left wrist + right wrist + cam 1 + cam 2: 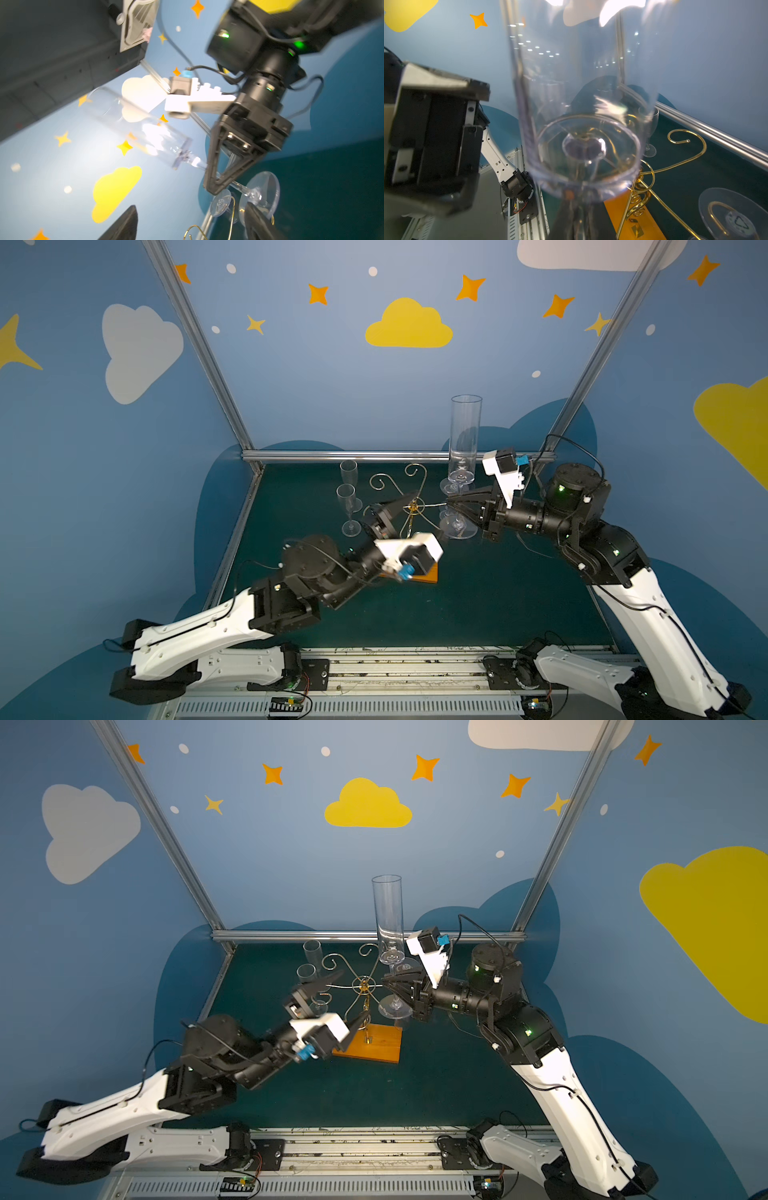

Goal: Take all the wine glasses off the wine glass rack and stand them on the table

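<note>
The wine glass (pixel 465 431) is a tall clear flute, held upright in both top views (pixel 388 911). My right gripper (pixel 452 502) is shut on its stem, between the bowl and the round foot (pixel 458 529). The bowl fills the right wrist view (pixel 581 104). The gold wire wine glass rack (pixel 365 986) stands on its orange wooden base (pixel 374 1046), just left of the glass. The foot (pixel 259 193) lies close to a rack arm; I cannot tell if they touch. My left gripper (pixel 347 1000) is open in front and to the left of the rack's centre, holding nothing.
Two clear flutes (pixel 348 472) (pixel 347 506) stand on the green table left of the rack. Another glass's foot (pixel 733 216) sits on a rack arm near the held glass. A metal frame rail (pixel 374 455) runs along the table's back edge.
</note>
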Robot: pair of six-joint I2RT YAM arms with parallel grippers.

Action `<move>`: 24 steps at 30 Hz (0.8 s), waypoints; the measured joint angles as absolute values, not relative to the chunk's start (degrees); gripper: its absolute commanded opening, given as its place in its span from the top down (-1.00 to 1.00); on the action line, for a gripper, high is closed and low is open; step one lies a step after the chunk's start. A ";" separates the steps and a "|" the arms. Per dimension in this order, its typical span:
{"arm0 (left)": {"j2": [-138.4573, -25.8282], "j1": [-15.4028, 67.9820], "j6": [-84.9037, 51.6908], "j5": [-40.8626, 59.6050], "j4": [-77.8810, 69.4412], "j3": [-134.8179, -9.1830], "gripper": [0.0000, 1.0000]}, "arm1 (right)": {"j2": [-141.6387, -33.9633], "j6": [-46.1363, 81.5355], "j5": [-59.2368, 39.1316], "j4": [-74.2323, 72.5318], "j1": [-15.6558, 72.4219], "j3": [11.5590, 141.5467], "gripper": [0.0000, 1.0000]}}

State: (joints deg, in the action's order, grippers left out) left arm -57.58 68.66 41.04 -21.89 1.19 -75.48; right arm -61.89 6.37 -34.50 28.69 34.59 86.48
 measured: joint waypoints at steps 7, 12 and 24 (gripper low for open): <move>-55.90 51.64 14.83 -3.81 7.92 -79.81 -0.62 | -61.89 4.75 -34.50 23.83 35.90 82.81 1.00; -59.11 43.11 0.01 11.51 8.56 -82.08 -0.63 | -61.95 3.84 -34.04 22.06 38.28 81.93 1.00; -65.30 35.88 -23.03 32.18 -2.04 -82.37 -0.62 | -63.05 2.63 -32.08 18.15 44.01 81.32 1.00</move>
State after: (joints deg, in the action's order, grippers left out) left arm -65.30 35.88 -23.03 32.18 -2.04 -82.37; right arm -63.05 2.63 -32.08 18.15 44.01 81.32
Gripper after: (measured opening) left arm 0.815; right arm 0.091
